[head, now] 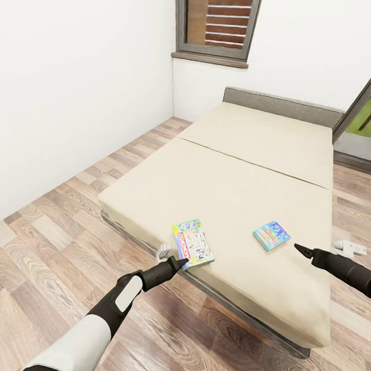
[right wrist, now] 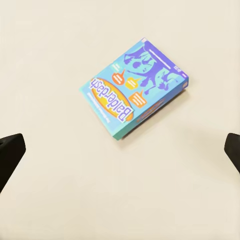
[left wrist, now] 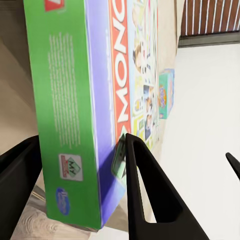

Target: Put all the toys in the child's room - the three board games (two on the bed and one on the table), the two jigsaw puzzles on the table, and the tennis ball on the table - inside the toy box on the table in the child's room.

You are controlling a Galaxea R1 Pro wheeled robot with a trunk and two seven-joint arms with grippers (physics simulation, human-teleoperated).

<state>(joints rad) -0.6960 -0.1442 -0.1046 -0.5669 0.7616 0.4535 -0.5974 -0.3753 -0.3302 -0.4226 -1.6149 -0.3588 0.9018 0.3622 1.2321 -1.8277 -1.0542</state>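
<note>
Straddling the Monopoly box (head: 193,243) at the bed's (head: 234,177) near edge, the left end effector (head: 180,261) has a finger either side but no clamp yet. Right end effector (head: 300,249) hangs spread wide above the Balderdash box (head: 271,235), apart from it. Both games lie on the bed; the task is barely begun.

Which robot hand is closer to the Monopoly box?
Left. The left gripper has its fingers around the Monopoly box edge; the right gripper hovers near the Balderdash box.
</note>
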